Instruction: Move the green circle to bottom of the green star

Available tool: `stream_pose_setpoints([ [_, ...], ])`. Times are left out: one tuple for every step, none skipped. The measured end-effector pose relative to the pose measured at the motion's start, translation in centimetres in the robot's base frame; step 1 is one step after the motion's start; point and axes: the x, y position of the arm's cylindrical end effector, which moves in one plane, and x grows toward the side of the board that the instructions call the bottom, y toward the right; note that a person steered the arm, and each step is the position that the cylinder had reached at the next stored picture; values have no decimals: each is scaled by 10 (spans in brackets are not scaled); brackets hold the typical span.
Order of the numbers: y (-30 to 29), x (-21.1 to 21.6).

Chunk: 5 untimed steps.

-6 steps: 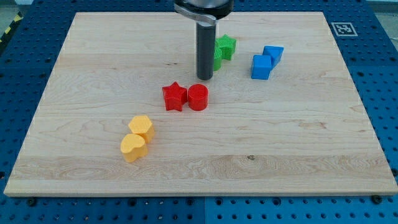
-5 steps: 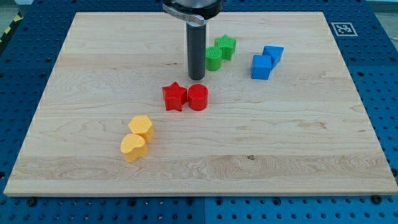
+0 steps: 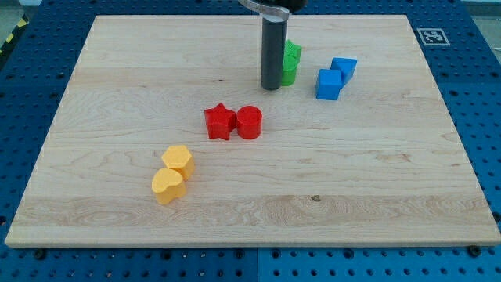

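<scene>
**Rod planted beside the green pair near the top of the surface**

No brand name or readable word anywhere; the only marking is a black-and-white square tag [image 3: 430,35] printed at the top right corner of the wooden surface [image 3: 376,180], a coded pattern and not text.

Now the arm: the dark rod comes straight down from the view's top edge, upright, its mount cut off by the frame. My tip [image 3: 272,87] sits on the wood, immediately to the view's left of the green blocks. There are no jaws to open or close on this end effector; it is a plain rod and it holds nothing.

Sweeping from the left: two yellow blocks, the lower one [image 3: 167,186] heart-like and the upper one [image 3: 179,160] touching it, low on the left side. Next, mid-surface, the red star [image 3: 220,121] with the red circle [image 3: 249,122] pressed against its right. They lie below my tip, well apart from it.

Then the rod, and right behind it the green circle [image 3: 289,72], partly hidden, apparently touching the rod's right side. The green star [image 3: 292,52] peeks out just above it, the two touching or nearly so. Furthest right, a blue cube and a blue triangle, the nearer [image 3: 329,84] and the farther [image 3: 344,68], close together.
</scene>
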Motion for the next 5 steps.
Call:
stream_pose_setpoints([
  [0, 0],
  [0, 0],
  [0, -7],
  [0, -20],
  [0, -26],
])
